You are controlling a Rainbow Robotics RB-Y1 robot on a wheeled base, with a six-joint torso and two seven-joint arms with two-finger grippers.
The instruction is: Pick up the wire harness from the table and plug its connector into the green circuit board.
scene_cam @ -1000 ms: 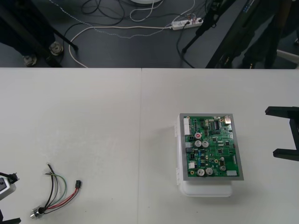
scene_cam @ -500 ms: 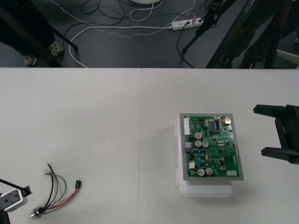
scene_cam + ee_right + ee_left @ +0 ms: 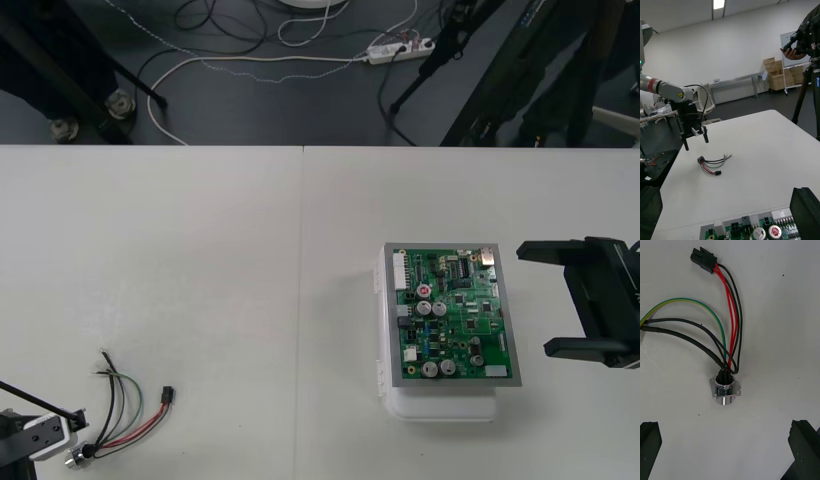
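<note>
At the near left corner of the table our left gripper hangs over the wire harness, its fingers spread wide with nothing between them; the harness lies loose on the table, untouched. Nearest the fingers is the round metal socket; from it the red and black wires curve away to the small black plug, while the green and dark leads splay off to one side. We judge that we are at the pick-up step, with no grasp made yet; next we need to lower and close on the harness at the metal socket end. Farther off, well apart to the right, the green circuit board sits on its white base; our right gripper waits just beside its right edge, jaws apart and empty.
</note>
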